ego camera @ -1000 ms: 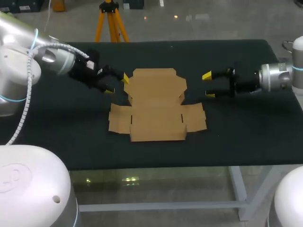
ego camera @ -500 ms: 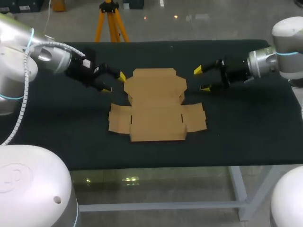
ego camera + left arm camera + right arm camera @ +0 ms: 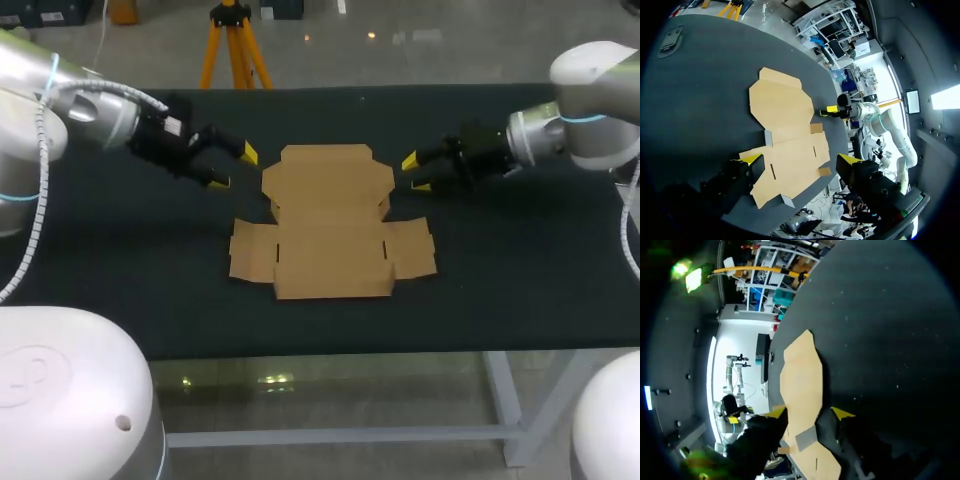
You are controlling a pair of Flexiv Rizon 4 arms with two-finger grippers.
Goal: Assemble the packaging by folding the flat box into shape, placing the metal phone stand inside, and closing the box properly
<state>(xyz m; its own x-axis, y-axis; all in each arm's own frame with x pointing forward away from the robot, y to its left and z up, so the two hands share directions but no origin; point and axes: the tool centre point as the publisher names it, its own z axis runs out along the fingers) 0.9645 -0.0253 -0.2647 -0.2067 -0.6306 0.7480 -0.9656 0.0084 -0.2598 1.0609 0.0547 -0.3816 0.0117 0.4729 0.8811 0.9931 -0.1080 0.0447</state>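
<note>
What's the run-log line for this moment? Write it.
box: flat, unfolded on table | left claw: open, beside box's far left corner | right claw: open, beside far right corner | folding: not begun

No legible writing, label, number or sign anywhere: none on the flat cardboard box (image 3: 330, 225), none on the dark desk (image 3: 520, 300).

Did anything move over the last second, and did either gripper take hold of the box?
The left gripper drew back from the box, out toward its own side. The right gripper came in closer to the box's right edge. Both are open and hold nothing. The box stayed flat and in place.
</note>
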